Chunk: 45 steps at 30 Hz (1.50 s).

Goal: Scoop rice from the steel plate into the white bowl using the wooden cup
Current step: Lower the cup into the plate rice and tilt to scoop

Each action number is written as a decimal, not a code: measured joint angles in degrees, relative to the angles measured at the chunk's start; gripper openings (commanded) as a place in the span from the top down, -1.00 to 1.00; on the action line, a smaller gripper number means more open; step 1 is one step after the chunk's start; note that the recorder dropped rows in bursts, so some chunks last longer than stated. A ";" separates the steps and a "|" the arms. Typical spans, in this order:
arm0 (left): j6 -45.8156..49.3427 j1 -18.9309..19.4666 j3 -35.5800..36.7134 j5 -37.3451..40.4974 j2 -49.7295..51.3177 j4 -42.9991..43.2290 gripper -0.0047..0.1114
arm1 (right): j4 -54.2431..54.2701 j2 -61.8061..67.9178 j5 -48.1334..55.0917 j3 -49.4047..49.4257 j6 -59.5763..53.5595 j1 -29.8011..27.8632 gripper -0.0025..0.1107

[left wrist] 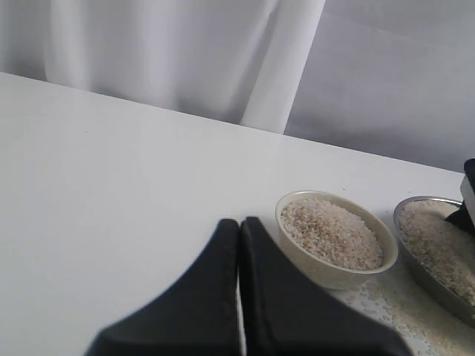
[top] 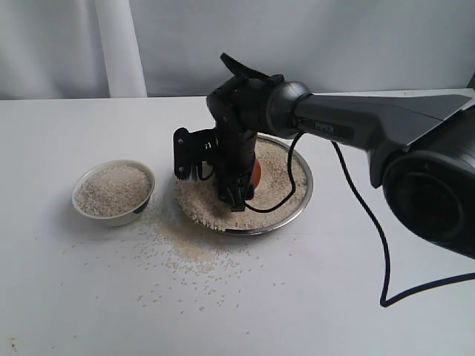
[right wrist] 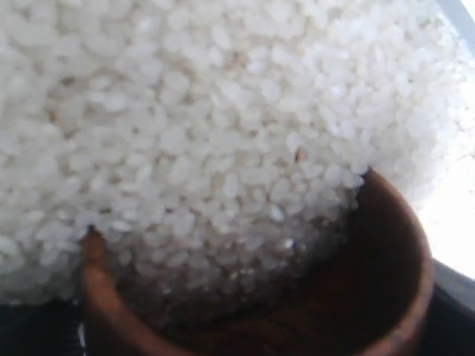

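My right pincer (top: pixel 236 194) is down in the plate (top: pixel 298 210), closed on the cup (top: pixel 254 173); the cup is tilted on its side with its mouth pushed into the rice (right wrist: pixel 185 141); in my right wrist view grains spill over the far, buried rim into the dark inside of the cup (right wrist: pixel 390 256); my own fingers show there only as dark slivers at the edge, so I judge the hold mostly from the exterior view, where the reddish cup sits tight against the pincer.

My left pincer (left wrist: pixel 239 226) is pressed together, finger against finger, with nothing between them; it hangs over bare table (left wrist: pixel 111 185), near the bowl (left wrist: pixel 326 276) but apart from it.

The bowl (top: pixel 141 210) stands just beside the plate on the left and is heaped with rice (top: pixel 113 190) to about its rim; loose grains (top: pixel 185 252) lie scattered on the table (top: pixel 334 304) between and in front of the two dishes; a black cable (top: pixel 382 248) loops from my right arm down onto the table.
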 measured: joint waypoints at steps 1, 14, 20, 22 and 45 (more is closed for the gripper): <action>0.00 0.00 0.00 0.00 0.00 0.00 0.92 | 1.95 0.00 -0.12 0.00 -0.33 -0.42 0.96; 0.00 0.00 0.00 0.00 0.00 0.00 0.92 | 15.96 0.00 -1.23 0.00 -2.12 -4.05 0.96; 0.00 0.00 0.00 0.00 0.00 0.00 0.92 | 21.21 0.10 -1.00 0.00 -2.87 -5.69 0.96; 0.00 0.00 0.00 0.00 0.00 0.00 0.92 | 22.28 0.23 -0.91 0.00 -3.64 -5.78 0.96; 0.00 0.00 0.00 0.00 0.00 0.00 0.92 | 26.12 -4.23 0.15 1.08 -4.21 -5.79 0.96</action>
